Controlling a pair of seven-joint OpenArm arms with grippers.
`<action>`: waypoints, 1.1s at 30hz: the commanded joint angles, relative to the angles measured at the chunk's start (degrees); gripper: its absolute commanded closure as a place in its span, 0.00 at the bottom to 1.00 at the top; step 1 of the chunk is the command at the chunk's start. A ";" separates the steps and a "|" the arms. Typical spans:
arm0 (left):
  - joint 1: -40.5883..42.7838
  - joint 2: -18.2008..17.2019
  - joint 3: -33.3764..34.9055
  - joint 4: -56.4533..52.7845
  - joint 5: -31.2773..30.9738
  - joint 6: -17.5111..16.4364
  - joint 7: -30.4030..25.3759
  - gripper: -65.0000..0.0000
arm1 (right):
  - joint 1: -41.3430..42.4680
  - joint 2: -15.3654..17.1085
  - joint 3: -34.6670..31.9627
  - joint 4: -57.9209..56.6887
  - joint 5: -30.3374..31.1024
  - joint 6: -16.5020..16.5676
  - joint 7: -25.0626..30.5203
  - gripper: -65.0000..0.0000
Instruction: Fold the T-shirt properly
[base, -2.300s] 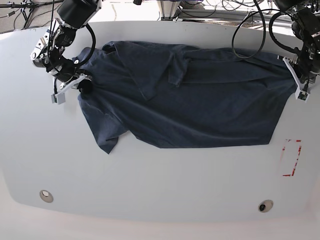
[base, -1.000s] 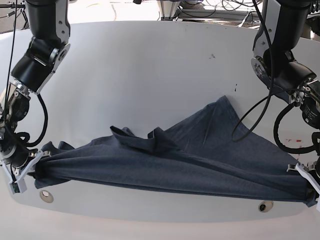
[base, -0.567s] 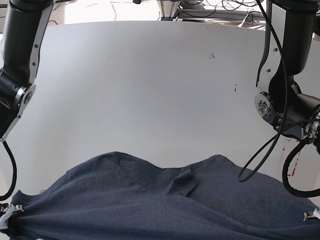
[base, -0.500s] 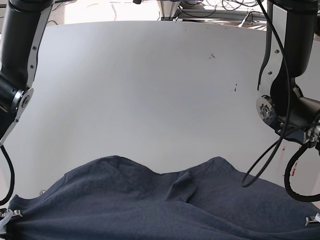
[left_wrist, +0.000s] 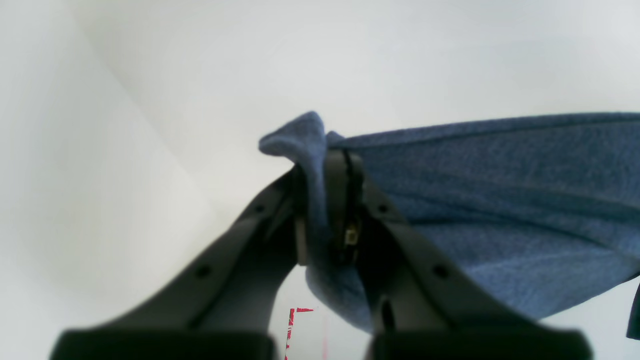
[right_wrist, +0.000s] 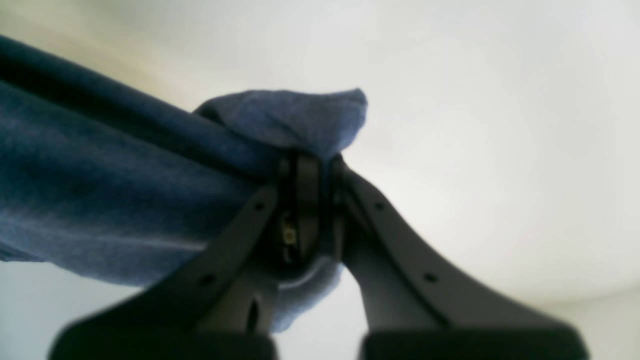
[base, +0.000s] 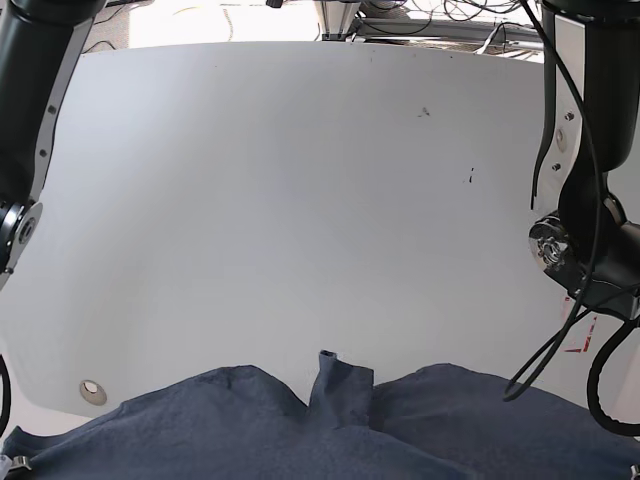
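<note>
My left gripper (left_wrist: 325, 165) clamped on dark navy heathered cotton T-shirt (left_wrist: 500, 200), my right gripper (right_wrist: 310, 170) pinching its other corner, cloth stretched between them.

Base view: T-shirt (base: 330, 430) cut off by bottom edge, lettering and label not visible. Both arms run out of frame, tools unseen there. Wrist views: left tool (left_wrist: 327, 200) and right tool (right_wrist: 310, 200) bases blurred; shirt runs off frame.

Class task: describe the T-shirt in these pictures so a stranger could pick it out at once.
Start at the big white table and look to its near edge, between the two arms. The T-shirt hangs there, pinched at each end. It is the only cloth: dark blue and heathered.
</note>
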 joint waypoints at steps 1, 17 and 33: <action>-1.79 -0.49 0.15 0.16 0.03 0.26 -1.47 1.00 | 2.16 0.60 0.08 0.50 -0.33 -0.16 1.05 1.00; -1.26 -0.49 0.24 -0.10 0.03 0.26 -1.47 1.00 | 2.51 0.51 -0.09 0.50 -0.33 -0.16 1.05 1.00; -6.98 -4.18 0.24 -7.05 -0.41 0.08 -1.47 1.00 | 6.82 0.60 -4.14 0.93 -0.24 -0.16 0.79 1.00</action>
